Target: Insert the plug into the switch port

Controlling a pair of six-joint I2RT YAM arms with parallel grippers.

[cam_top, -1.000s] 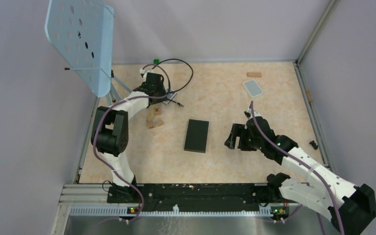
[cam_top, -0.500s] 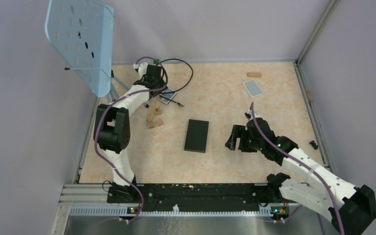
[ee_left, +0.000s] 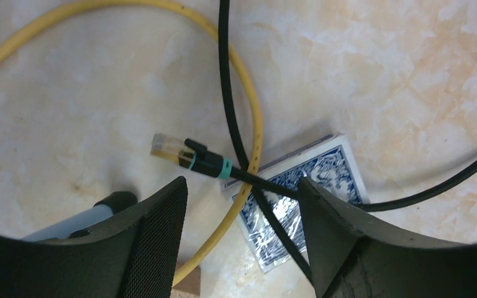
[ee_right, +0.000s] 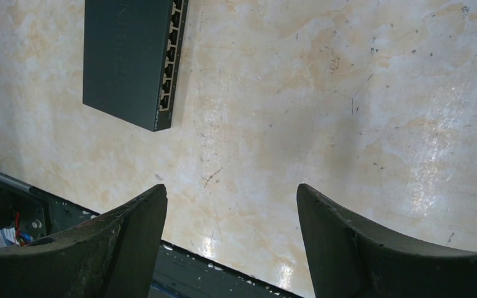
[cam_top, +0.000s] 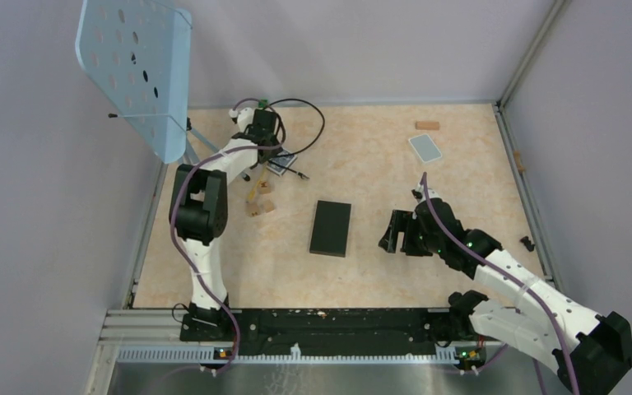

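Observation:
The plug (ee_left: 172,149), clear-tipped with a black boot and teal rings, lies on the table at the end of a black cable (ee_left: 227,81). My left gripper (ee_left: 242,183) hovers open just above it, and the black cable, a yellow cable and a playing card lie under the gap between its fingers. In the top view that gripper (cam_top: 268,141) is a little left of centre, with the plug in sight beside it. The flat black switch box (cam_top: 331,228) lies mid-table, its ports (ee_right: 170,62) lined along one long edge. To the box's right, my right gripper (cam_top: 395,230) stands open and holds nothing.
A yellow cable (ee_left: 251,118) loops around the plug. A blue patterned playing card (ee_left: 313,186) lies under the black cable. Wooden blocks (cam_top: 259,202), a pale grey-blue card (cam_top: 425,148) and a blue perforated stand (cam_top: 136,74) are nearby.
My left arm has swung its elbow rightward and carried its gripper a little farther toward the back wall. The right arm has not moved.

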